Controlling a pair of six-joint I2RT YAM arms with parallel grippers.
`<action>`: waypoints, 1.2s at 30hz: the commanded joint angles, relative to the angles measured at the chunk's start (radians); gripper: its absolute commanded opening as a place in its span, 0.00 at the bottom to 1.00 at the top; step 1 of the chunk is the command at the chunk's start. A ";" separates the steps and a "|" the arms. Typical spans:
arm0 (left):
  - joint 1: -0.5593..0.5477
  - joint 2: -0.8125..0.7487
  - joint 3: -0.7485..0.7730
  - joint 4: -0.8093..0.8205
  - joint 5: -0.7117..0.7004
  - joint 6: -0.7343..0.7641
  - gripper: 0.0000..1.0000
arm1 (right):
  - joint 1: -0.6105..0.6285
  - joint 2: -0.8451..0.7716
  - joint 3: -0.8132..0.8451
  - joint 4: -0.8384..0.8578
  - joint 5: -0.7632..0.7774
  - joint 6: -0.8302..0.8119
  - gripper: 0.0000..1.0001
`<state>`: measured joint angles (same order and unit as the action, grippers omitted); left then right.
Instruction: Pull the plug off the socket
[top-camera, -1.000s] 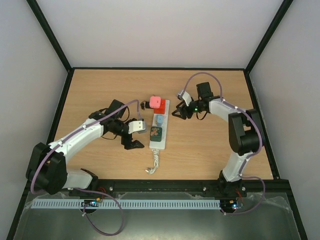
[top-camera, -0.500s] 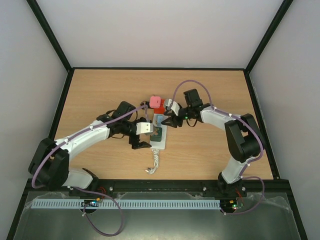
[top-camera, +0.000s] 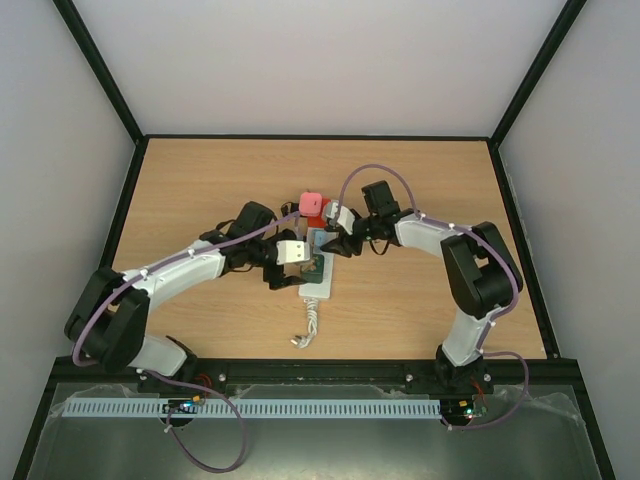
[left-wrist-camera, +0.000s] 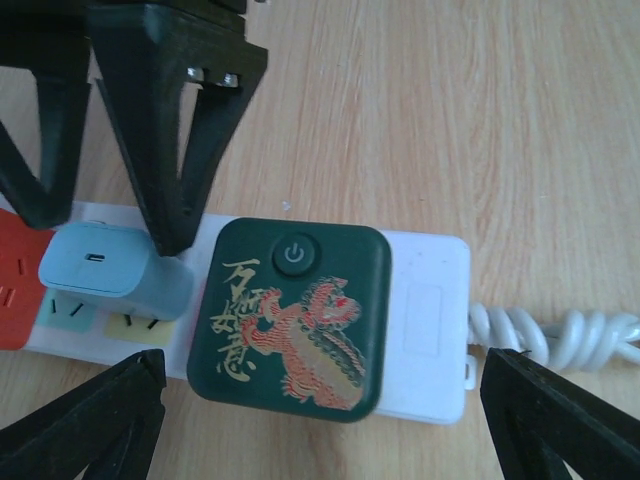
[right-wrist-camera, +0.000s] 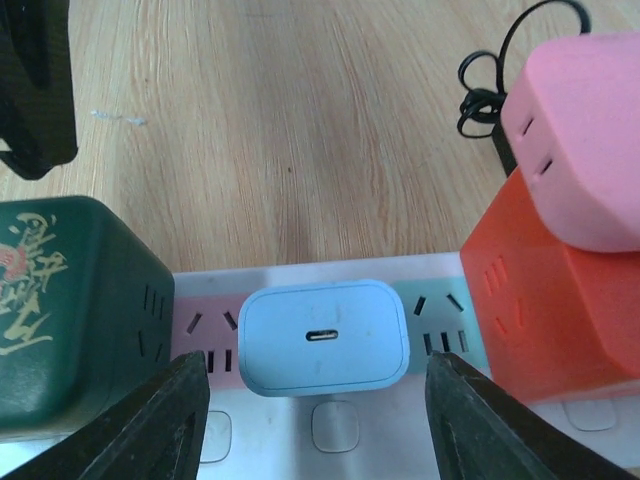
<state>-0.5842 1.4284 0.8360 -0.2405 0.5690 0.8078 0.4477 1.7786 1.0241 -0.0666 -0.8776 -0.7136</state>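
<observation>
At mid-counter (top-camera: 200, 180), the socket (left-wrist-camera: 430, 320) lies between both arms, which have closed in over it within the last second. Right fingers (right-wrist-camera: 160, 420), half-spread, now bracket the blue plug (right-wrist-camera: 323, 335) without touching it, so extraction looks imminent. Left fingers (left-wrist-camera: 90, 430) stand wide around the green plug (left-wrist-camera: 290, 315). With the orange plug (right-wrist-camera: 535, 300) and pink plug (right-wrist-camera: 580, 150), that makes four plugs, one socket.

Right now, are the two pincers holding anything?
Left pincer: open, straddling the green plug, holding nothing.
Right pincer: open around the blue plug, not gripping it.
</observation>
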 joint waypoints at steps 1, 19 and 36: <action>-0.005 0.037 -0.001 0.068 -0.006 0.019 0.88 | 0.012 0.029 0.029 0.001 0.002 -0.041 0.59; -0.019 0.149 0.036 0.096 0.002 0.036 0.82 | 0.038 0.133 0.087 0.000 -0.002 -0.047 0.54; 0.011 0.188 0.114 0.020 0.084 0.055 0.49 | 0.051 0.166 0.065 0.008 -0.008 -0.001 0.28</action>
<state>-0.5922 1.6093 0.8967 -0.1757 0.5831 0.8307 0.4786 1.9083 1.0859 -0.0563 -0.8700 -0.7383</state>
